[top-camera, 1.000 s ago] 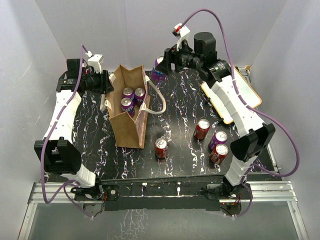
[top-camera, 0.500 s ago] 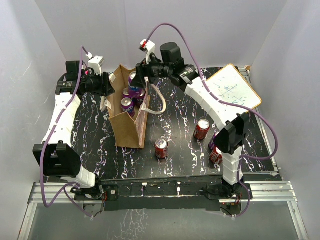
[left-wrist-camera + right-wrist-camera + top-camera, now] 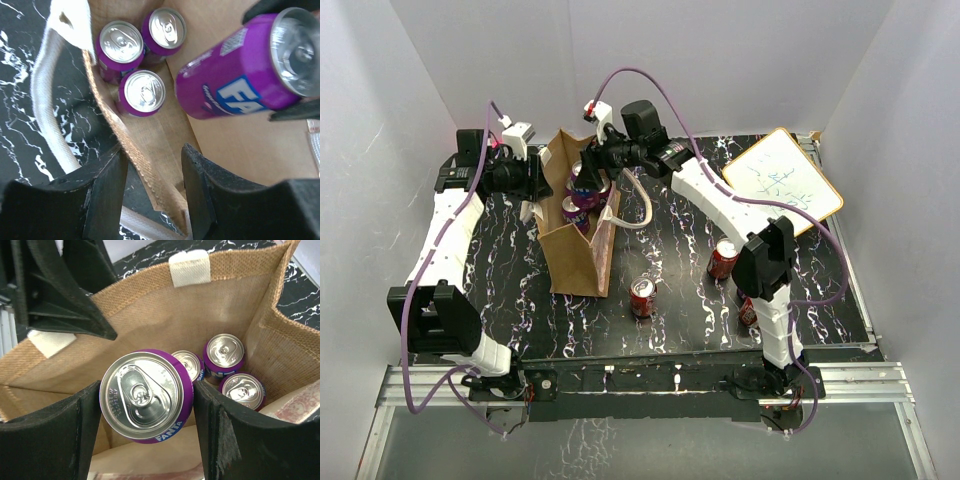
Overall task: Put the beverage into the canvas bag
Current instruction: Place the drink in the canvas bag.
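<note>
Overhead, the right arm reaches from its base across the worktop (image 3: 680, 250), its wrist bent down over the open mouth of the canvas bag (image 3: 582, 255). The left arm runs up the left side, its wrist turned toward the bag. Only the right wrist view shows the grip plainly: the right pincer (image 3: 146, 390) clamps the sides of a purple can (image 3: 145, 395), held above three purple cans (image 3: 225, 352) standing on the bag's floor. The left wrist view shows the held can tilted. It also shows the left pincer (image 3: 154, 152) astride the bag's rim; whether it pinches the fabric cannot be told. Three red cans (image 3: 642, 296) show only from above.
</note>
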You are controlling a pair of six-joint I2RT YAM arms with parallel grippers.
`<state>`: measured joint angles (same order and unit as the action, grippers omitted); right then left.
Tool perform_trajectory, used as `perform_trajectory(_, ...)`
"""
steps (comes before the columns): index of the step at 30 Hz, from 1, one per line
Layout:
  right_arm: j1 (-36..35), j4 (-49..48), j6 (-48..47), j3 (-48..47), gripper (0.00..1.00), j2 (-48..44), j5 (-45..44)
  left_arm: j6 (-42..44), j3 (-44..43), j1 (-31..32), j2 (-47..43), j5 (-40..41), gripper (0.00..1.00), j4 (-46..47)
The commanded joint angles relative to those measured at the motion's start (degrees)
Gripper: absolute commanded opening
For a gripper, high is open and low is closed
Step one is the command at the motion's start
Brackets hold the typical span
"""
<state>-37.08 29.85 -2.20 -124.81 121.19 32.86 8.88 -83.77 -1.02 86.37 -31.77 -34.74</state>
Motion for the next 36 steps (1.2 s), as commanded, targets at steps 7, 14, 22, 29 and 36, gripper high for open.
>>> perform_trajectory(7, -0.1, -3.9, -7.5, -2.3, 0.08, 2.1, 0.0, 6.0, -0.8, -0.1, 1.3, -6.2, 0.41, -2.8)
perform_trajectory(14, 1.1, -2.4, -12.1, 1.1, 0.08, 2.9, -1.7, 7.4, 1.7, -0.1, 2.7, -10.4, 0.36, -1.8)
perform_trajectory(22, 2.3, -2.5, -15.4, 4.4, 0.08, 3.9, -2.0, 11.5, 1.4, 0.0, 4.5, -10.1, 0.24, -3.6)
perform_trajectory(29, 2.5, -7.5, -16.6, 7.6, 0.08, 5.0, -1.2, 13.0, 1.3, 0.0, 5.2, -10.0, 0.10, -5.0)
perform_trajectory(36, 2.4, -12.2, -15.0, 13.1, 0.08, 4.6, -1.3, 13.8, 1.1, 0.0, 6.0, -10.4, 0.03, -5.5)
